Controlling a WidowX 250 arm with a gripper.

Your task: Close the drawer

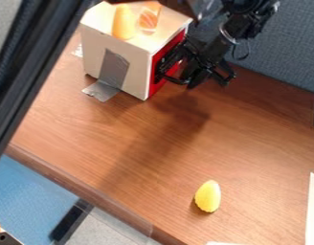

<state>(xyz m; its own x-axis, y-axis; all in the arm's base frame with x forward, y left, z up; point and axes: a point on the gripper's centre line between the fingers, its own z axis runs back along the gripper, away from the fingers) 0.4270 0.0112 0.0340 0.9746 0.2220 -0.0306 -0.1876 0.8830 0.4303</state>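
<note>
My gripper (196, 67) is at the upper middle of the camera view, up against the red drawer front (155, 88) and covering much of it. That front is on the right side of a white box (135, 74). The red face looks flush with the box's edge, with no gap visible along its near side. Whatever lies behind the gripper on the drawer's face is hidden.
On top of the box are an orange object (124, 22) and a salmon sushi piece (149, 20). Grey tape (113, 69) fixes the box to the wooden table (153, 148). A yellow object (208, 196) lies near the front. A blue-grey partition (287, 48) stands behind.
</note>
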